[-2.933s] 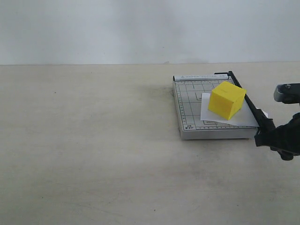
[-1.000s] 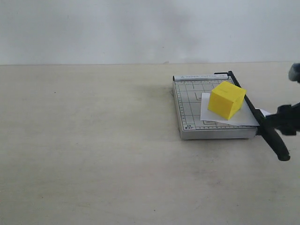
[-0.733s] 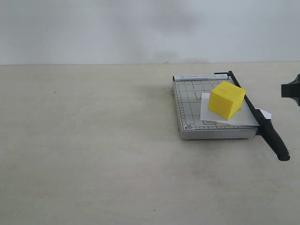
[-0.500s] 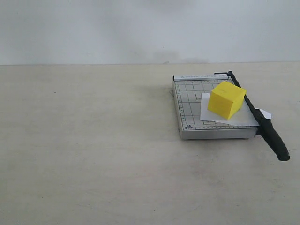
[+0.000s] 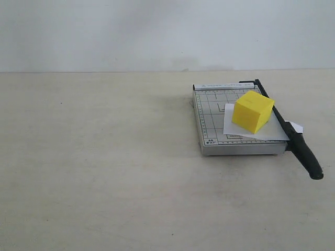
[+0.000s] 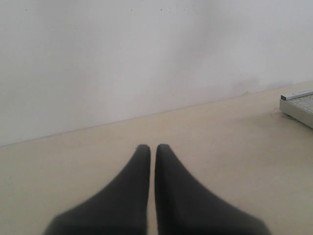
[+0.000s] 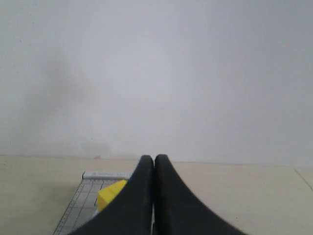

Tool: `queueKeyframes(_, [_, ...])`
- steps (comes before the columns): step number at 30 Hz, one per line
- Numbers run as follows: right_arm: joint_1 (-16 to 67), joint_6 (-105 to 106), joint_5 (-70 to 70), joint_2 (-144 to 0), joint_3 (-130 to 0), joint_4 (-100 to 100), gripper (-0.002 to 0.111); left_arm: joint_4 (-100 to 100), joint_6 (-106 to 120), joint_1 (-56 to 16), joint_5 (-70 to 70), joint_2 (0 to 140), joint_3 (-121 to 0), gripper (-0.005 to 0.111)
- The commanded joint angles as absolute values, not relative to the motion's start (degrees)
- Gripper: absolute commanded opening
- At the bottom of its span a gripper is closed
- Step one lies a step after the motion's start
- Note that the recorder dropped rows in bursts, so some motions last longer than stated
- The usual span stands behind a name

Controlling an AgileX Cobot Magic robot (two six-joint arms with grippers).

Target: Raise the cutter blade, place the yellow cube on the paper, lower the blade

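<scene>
1. The left gripper [image 6: 152,146] (two dark tapered fingers) was drawn together with only a thin slit between them, grasping nothing.
2. A small grey gridded paper-trimmer base [image 5: 210,120] sat on the right half of the pale beige tabletop [image 5: 104,157].
3. The thin white rectangular paper sheet [image 5: 275,134] lay on the base's near right part, with one corner poking out past the blade.
4. The bright-yellow matte cube [image 5: 253,111] rested on the paper, just beside the blade.
5. The long black cutter blade [image 5: 291,135] lay lowered along the base's right edge — its thick rounded handle reached past the near corner.
6. The right gripper [image 7: 154,157] was pressed closed and empty.
</scene>
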State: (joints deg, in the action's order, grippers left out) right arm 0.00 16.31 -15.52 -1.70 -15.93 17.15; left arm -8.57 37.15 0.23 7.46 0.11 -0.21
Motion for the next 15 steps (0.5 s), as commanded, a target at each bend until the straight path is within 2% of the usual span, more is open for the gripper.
queueKeyframes(1, [0.0, 15.0, -15.1, 0.0, -15.9, 17.6, 0.0, -8.1, 37.5, 0.5, 7.6, 0.0, 0.0, 0.004])
queueKeyframes(15, [0.0, 14.9, -14.7, 0.0, -16.0, 17.6, 0.0, -8.1, 37.5, 0.4, 7.4, 0.0, 0.0, 0.004])
